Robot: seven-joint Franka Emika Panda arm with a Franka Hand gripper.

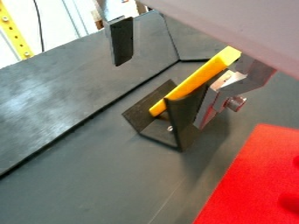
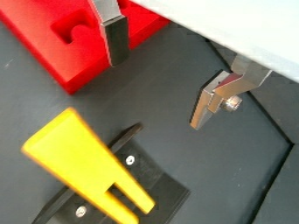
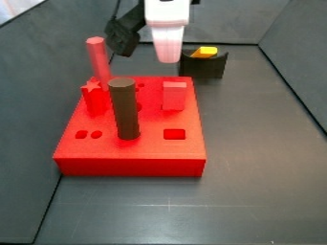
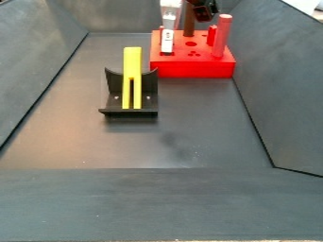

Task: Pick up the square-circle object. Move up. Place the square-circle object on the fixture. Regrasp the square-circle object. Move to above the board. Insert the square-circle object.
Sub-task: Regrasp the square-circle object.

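The square-circle object (image 4: 131,74) leans in the fixture (image 4: 128,101), its two yellow bars side by side and sloping up from the base plate; nothing grips it. In a wrist view it lies below the tool (image 2: 163,74), whose fingers (image 2: 218,98) stand apart with only air between them: the tool is released and empty. In a side view the tool (image 3: 167,53) hangs above the far edge of the board (image 3: 132,134), with the fixture just beyond it and the pink-red hexagonal peg (image 3: 96,57) and dark cylinder (image 3: 122,108) on the board's near side of it.

By my judgement the piece is parked and the regrasp is next. The piece only leans there, so a finger touching one bar before the other could tip it off the bracket onto the counter (image 4: 190,142). Closing off-centre or skewed would carry a tilt to the board, and the piece would jam at the hole. Descending too near the upright could strike the fixture itself.
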